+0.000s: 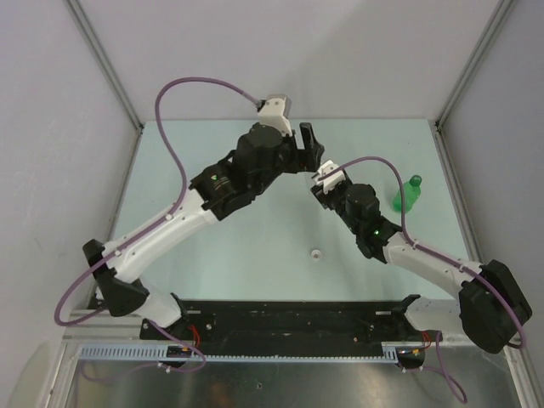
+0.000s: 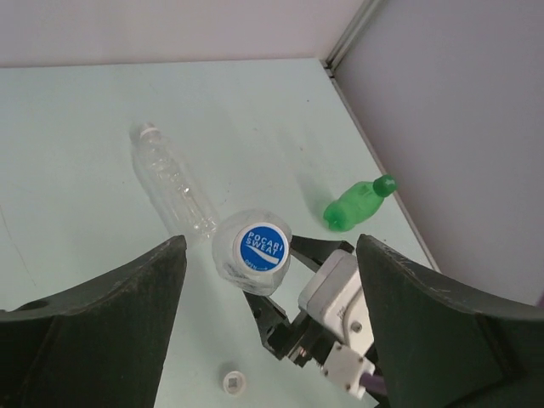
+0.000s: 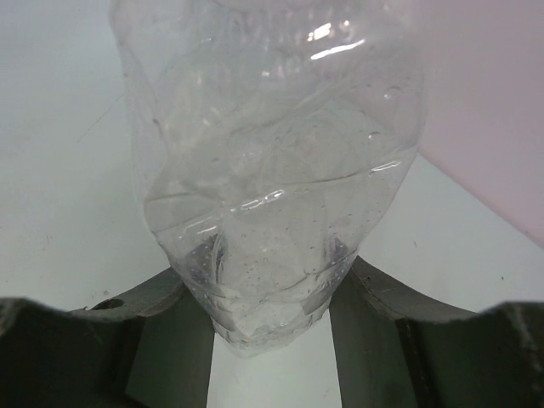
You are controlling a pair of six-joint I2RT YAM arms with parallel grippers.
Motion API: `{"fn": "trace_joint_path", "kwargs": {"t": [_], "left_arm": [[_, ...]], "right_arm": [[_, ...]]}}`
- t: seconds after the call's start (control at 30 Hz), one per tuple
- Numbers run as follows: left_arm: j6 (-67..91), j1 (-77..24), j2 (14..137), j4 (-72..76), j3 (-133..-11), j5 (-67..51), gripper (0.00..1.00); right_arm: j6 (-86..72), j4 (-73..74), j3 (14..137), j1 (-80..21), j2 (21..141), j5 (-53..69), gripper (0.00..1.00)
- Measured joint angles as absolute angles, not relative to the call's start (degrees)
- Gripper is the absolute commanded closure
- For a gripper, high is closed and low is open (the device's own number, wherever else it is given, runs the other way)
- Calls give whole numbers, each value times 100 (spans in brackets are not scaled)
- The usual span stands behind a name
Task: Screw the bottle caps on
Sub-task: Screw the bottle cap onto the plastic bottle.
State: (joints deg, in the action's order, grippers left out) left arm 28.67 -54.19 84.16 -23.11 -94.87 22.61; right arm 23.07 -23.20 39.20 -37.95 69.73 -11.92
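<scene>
Nearest our bases, a loose white cap (image 1: 316, 252) is lying on the table (image 1: 272, 289), a little out from the middle of the near edge. Past it, our right gripper (image 3: 270, 285) is clamping a clear bottle (image 3: 272, 170) by its body and holding it up with the neck pointing upward. That bottle is wearing a blue-and-white cap (image 2: 262, 246).

Our left gripper (image 2: 268, 255) is hovering directly over this cap, its fingers (image 2: 127, 314) spread wide on either side and touching nothing. We are judging the bottle to be empty, light, thin-walled and slick. It is likely to buckle or spin under a hard squeeze, so the body needs a firm but gentle hold. The cap looks small and stiff, and we are reckoning its rim is the place to pinch for turning.

Farther off, near the right edge, a green bottle (image 2: 355, 206) is sitting with a green cap (image 2: 387, 183) on. Toward the far edge, a second clear bottle (image 2: 174, 187) is lying on its side. We cannot tell whether its neck is capped.
</scene>
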Motion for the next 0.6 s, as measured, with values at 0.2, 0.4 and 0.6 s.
{"fn": "trace_joint_path", "kwargs": {"t": [0.2,0.4,0.6], "left_arm": [[2908,-5437,8805,-2423,-9673,2298,28],[2921,-5437,9061,-2499,-9874,2298,37],[2967,-5441,9115,-2624,-9922,2386,44]], "right_arm": [[2388,-2401,3920,-3830,6989,-1310,100],[2416,-2434,3920,-3844,6989,-1319,100],[2423,-2434,3920,-3850,6989,-1319,100]]}}
